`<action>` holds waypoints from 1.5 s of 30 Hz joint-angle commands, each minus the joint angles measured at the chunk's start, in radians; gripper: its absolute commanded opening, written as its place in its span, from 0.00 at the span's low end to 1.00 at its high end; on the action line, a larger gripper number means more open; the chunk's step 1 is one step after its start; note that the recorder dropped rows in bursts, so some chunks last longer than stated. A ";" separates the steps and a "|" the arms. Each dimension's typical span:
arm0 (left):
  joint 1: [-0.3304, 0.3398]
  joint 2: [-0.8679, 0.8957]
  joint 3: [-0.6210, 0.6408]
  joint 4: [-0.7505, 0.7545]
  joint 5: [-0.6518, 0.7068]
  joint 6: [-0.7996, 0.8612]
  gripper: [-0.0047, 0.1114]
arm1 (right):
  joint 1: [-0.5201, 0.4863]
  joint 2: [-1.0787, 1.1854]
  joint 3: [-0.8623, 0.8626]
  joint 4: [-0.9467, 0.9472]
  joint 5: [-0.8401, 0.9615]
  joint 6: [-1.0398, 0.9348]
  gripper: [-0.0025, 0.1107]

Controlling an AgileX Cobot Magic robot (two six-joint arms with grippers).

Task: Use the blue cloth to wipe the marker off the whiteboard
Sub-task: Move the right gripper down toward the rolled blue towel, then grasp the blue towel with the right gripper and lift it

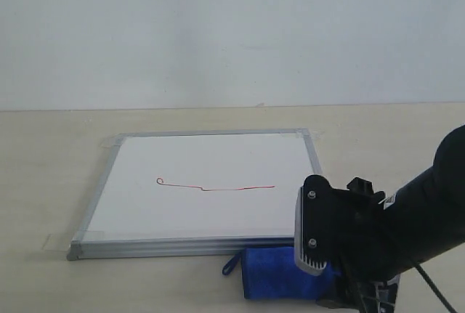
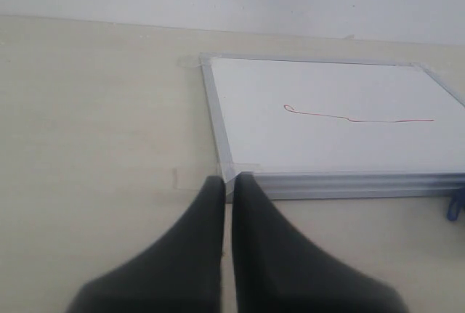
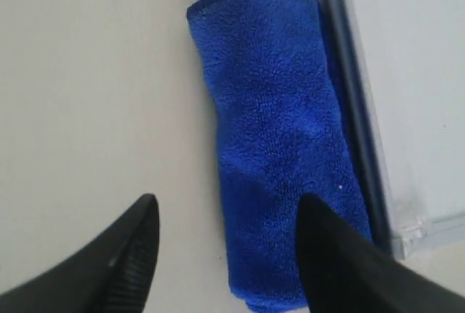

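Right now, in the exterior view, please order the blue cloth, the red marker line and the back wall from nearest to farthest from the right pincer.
1. Blue cloth: just under the right pincer, in front of the whiteboard.
2. Red marker line: on the whiteboard, farther back, toward the left of the view.
3. Back wall: behind the table, farthest.

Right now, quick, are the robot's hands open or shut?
Left gripper: shut, holding nothing.
Right gripper: open, by the blue cloth, holding nothing.
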 commanded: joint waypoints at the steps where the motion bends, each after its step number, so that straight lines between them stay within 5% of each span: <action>1: -0.002 -0.002 0.004 0.005 -0.005 -0.007 0.07 | 0.002 0.034 0.002 0.103 -0.050 -0.182 0.50; 14: -0.002 -0.002 0.004 0.005 -0.005 -0.007 0.07 | 0.002 0.143 0.002 0.290 -0.155 -0.441 0.50; 16: -0.002 -0.002 0.004 0.005 -0.005 -0.007 0.07 | 0.002 0.162 0.002 0.311 -0.165 -0.460 0.59; 45: -0.002 -0.002 0.004 0.005 -0.005 -0.007 0.07 | 0.002 0.178 -0.002 0.349 -0.224 -0.494 0.62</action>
